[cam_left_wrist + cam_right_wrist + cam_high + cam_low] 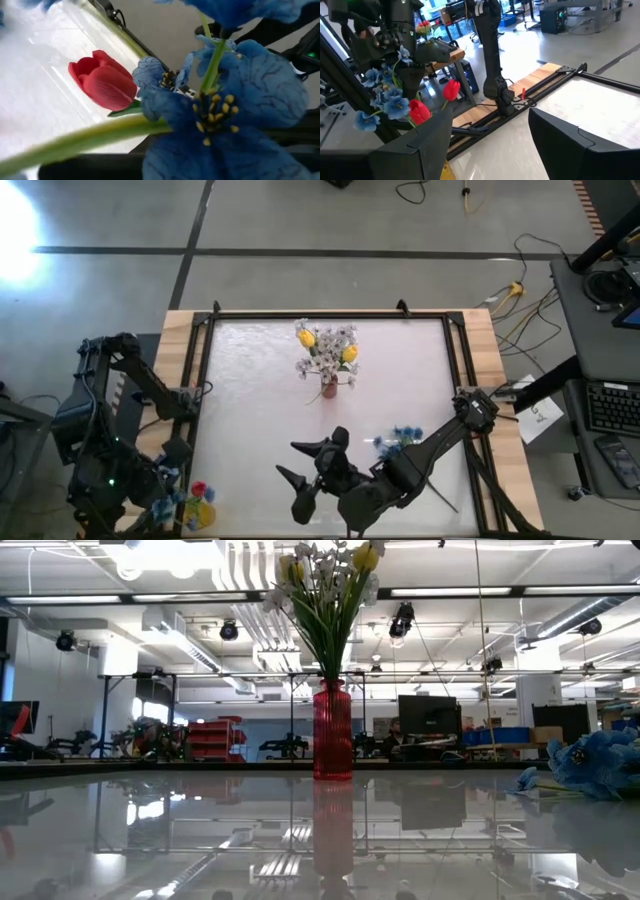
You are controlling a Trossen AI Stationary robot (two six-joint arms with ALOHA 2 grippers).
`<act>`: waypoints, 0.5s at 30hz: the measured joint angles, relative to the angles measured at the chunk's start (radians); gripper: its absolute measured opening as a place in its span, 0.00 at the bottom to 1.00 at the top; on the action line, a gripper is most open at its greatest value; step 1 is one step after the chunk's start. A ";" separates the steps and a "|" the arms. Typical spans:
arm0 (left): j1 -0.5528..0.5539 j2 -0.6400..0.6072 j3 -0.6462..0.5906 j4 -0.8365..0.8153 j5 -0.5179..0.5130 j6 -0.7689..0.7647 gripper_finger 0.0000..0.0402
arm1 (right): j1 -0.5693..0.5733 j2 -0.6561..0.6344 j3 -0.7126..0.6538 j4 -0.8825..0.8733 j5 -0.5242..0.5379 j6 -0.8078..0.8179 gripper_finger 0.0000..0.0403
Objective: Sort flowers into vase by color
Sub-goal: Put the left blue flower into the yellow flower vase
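Observation:
A red ribbed vase (328, 388) (332, 730) stands upright mid-table and holds white sprays and yellow tulips (327, 350) (325, 585). A blue bloom cluster (400, 438) (590, 762) lies on the table right of centre, near my right arm. My right gripper (305, 465) (490, 150) is open above the table's near middle and touches nothing. My left gripper (180, 498) is at the near left corner amid blue blooms (220, 105) (385, 100), red tulips (102, 80) (451, 90) and a yellow vase (200, 515). Its fingers are hidden by the flowers.
A dark frame (330, 315) borders the glossy white table top, with wooden strips (178, 350) outside it. Bare table lies between the vase and the left edge. Cables and a desk with a keyboard (610, 405) are off to the right.

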 joint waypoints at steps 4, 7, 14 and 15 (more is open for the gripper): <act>0.000 -0.021 0.000 -0.019 -0.010 -0.013 0.00 | 0.000 0.000 0.000 -0.003 0.000 0.000 0.62; 0.000 -0.041 0.007 -0.032 -0.046 -0.015 0.00 | 0.000 0.000 0.000 -0.003 0.000 0.000 0.61; -0.006 -0.069 0.024 0.010 -0.048 -0.028 0.00 | 0.000 0.000 0.000 -0.004 0.000 0.000 0.61; -0.014 -0.065 0.024 0.010 -0.040 -0.034 0.00 | 0.000 0.000 0.000 -0.006 0.000 0.000 0.61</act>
